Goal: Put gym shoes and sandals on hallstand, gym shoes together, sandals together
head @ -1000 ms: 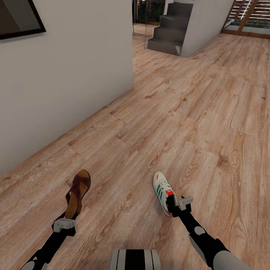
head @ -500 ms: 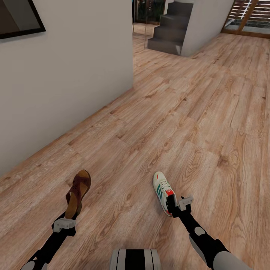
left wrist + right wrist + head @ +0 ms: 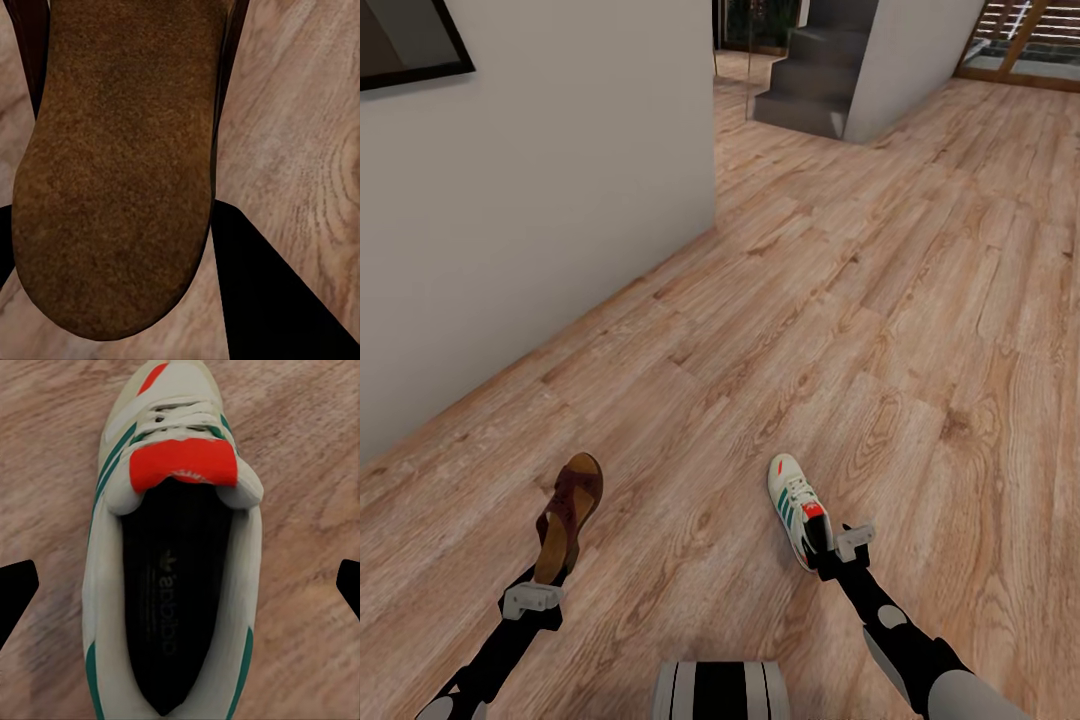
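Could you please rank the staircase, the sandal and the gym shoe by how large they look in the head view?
1. Staircase, though far away.
2. Sandal and gym shoe: look alike, so unranked.

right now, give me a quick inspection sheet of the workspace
surface: wood plank floor, bare apart from the items below
job's things: one sandal at the left end effector; one sneaker at the right end effector; rack not seen
clutter: nothing seen
end effectors: left shut on the sandal's heel end, right open around the sneaker's
cables: nothing seen
surroundings: pale wall on the left, grey stairs far ahead
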